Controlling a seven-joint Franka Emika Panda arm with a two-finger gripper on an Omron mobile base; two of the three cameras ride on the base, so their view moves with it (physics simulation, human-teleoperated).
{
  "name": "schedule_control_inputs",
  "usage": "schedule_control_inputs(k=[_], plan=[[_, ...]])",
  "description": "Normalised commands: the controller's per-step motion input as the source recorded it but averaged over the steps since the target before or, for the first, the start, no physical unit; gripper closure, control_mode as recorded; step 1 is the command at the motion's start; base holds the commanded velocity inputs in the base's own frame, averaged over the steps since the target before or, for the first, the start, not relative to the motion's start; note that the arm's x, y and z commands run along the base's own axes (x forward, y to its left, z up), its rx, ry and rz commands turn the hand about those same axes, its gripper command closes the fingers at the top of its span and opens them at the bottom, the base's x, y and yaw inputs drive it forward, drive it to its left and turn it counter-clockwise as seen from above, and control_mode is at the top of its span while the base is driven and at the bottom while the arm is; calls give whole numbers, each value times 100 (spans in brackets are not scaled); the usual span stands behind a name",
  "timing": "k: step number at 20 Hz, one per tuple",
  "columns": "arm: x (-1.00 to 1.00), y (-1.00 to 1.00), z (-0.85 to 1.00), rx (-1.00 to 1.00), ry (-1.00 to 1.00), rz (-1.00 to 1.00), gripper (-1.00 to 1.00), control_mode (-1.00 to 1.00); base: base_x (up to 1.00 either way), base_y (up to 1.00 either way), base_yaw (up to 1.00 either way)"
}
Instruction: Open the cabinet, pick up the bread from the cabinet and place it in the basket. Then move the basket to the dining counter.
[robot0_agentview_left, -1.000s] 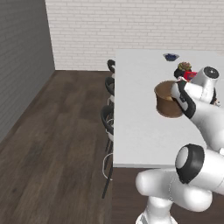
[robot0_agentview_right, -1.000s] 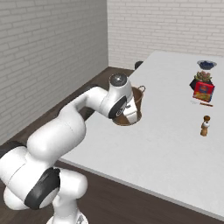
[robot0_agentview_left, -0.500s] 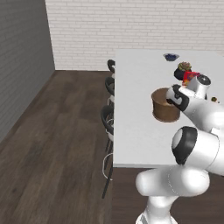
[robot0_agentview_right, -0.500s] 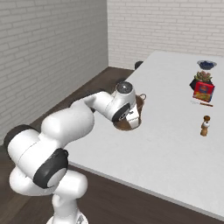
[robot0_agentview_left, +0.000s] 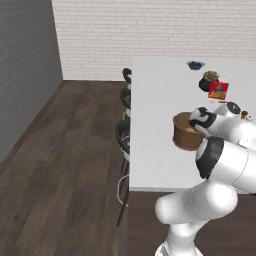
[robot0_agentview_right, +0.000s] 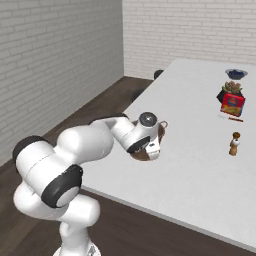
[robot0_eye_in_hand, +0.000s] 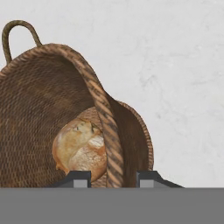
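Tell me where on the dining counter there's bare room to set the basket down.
The dining counter is bare along its stool-side edge, from the basket to the far end. The far right is crowded: bowl, plant pot, red box, pepper mill.

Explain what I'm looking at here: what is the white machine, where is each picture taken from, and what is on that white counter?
The white machine is a robot arm on a base that can drive. Two pictures come from cameras on that base, behind the arm to its left and right. The third comes from a camera on the hand, looking along the gripper.

The long white surface is the dining counter, with dark stools along its side. On it stands a brown woven basket. The hand view shows the bread lying inside it.

The gripper is shut on the basket's rim, one fingertip inside and one outside the wall.

Further along the counter are a small dark bowl, a potted plant, a red box and a small pepper mill.
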Motion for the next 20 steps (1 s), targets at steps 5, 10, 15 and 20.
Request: schedule_control_inputs(k=[5, 10, 15, 20], plan=[[9, 3, -26, 0, 0, 0, 100, -100, 0, 0, 0], [27, 10, -21, 0, -6, 0, 100, -100, 0, 0, 0], [49, 16, -18, 0, -6, 0, 100, -100, 0, 0, 0], [46, 7, -13, 0, -1, 0, 100, -100, 0, 0, 0]])
